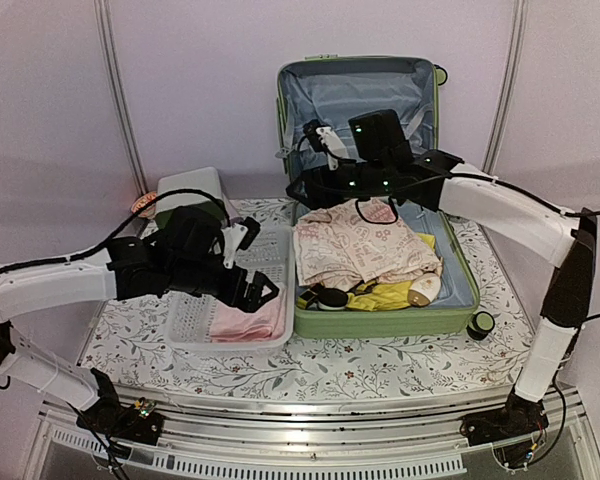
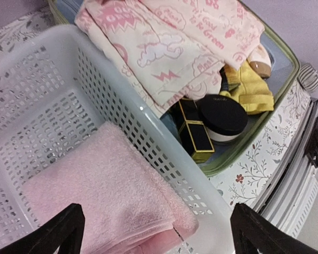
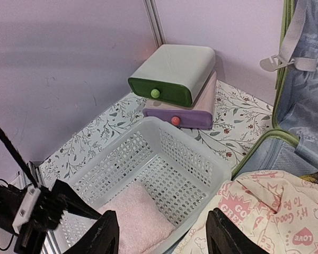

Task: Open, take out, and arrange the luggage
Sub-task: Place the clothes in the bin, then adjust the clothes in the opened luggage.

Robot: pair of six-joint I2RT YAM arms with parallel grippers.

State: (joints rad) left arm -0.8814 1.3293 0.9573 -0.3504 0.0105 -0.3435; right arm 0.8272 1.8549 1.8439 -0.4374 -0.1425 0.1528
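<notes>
- Light-green hard shell: one luggage [image 1: 380, 322], open at the back right of the floral tabletop [image 1: 380, 375]. Its lid stands upright against the wall and its base lies flat, just beside the basket.
- Grey-blue lining inside both halves; two grey straps hang in the lid.
- Black wheels: two visible, one at the near right corner [image 1: 480, 322] and one by the top of the lid [image 1: 440, 75].
- Pink-and-cream printed garment [image 1: 360, 245]: one, folded, on top of the load in the base.
- Yellow cloth [image 2: 249, 87]: one, under the garment's near edge.
- Black round jar [image 2: 222, 116]: one, in the base's near left corner.
- Black-and-gold box [image 2: 196, 132]: one, touching the jar.
- White perforated basket [image 1: 190, 320]: one, left of the luggage.
- Pink towel [image 2: 106, 185]: one, folded, lying in the basket.
- Drawer boxes: two, stacked in the far left corner, a white-and-green one [image 3: 175, 74] on a purple one [image 3: 185, 108].
- My left hand [image 2: 159, 233]: one, fingers spread wide, holding nothing, over the towel in the basket.
- My right hand [image 3: 164, 235]: one, fingers partly apart, empty, raised above the luggage's left edge in front of the lid.
</notes>
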